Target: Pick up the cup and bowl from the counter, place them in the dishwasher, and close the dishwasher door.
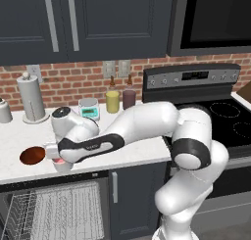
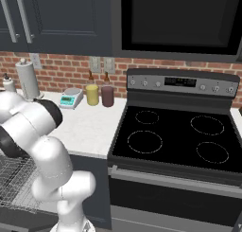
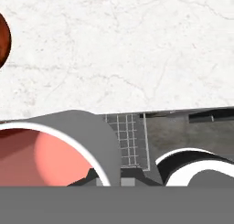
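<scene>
The gripper [image 1: 57, 160] is clamped on the cup [image 1: 61, 164], apparently by its rim, at the front edge of the counter [image 1: 132, 153]. The cup, short and white with a red-pink inside, stands upright with its axis vertical and mouth up. The shallow reddish-brown bowl [image 1: 33, 155] sits just left of the gripper, with the dishwasher [image 1: 63, 204] rack open below.

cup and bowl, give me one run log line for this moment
phase: carrying cup | gripper: jaws shut on cup at counter edge | bowl: on counter | dishwasher: open, rack out
</scene>
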You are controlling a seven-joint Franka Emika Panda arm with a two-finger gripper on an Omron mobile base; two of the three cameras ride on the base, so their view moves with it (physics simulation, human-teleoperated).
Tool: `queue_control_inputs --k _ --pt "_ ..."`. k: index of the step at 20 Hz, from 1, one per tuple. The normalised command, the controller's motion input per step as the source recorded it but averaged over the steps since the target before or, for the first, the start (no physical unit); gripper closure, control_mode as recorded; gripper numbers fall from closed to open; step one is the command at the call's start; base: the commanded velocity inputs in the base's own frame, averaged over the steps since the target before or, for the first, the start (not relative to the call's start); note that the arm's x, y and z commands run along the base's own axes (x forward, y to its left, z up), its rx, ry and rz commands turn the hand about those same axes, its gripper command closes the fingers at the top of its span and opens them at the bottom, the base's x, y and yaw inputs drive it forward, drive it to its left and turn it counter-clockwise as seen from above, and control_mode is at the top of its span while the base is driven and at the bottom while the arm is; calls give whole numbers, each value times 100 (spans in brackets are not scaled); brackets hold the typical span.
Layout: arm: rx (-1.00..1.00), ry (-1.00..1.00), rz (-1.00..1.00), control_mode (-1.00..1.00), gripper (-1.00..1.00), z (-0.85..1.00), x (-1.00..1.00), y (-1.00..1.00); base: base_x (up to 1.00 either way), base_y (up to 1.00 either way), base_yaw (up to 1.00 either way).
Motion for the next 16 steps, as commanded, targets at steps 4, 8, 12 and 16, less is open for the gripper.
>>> queue_control_inputs --k 4,8,12,16 --pt "-15 0 -7 -100 100 -1 -100 0 0 0 0" --pt "-18 0 -12 -100 100 -21 -99 26 0 0 0" --pt "-12 0 -11 -100 100 -45 -65 66 0 0 0" --pt "-17 -2 -17 -100 100 -69 -27 70 0 0 0"
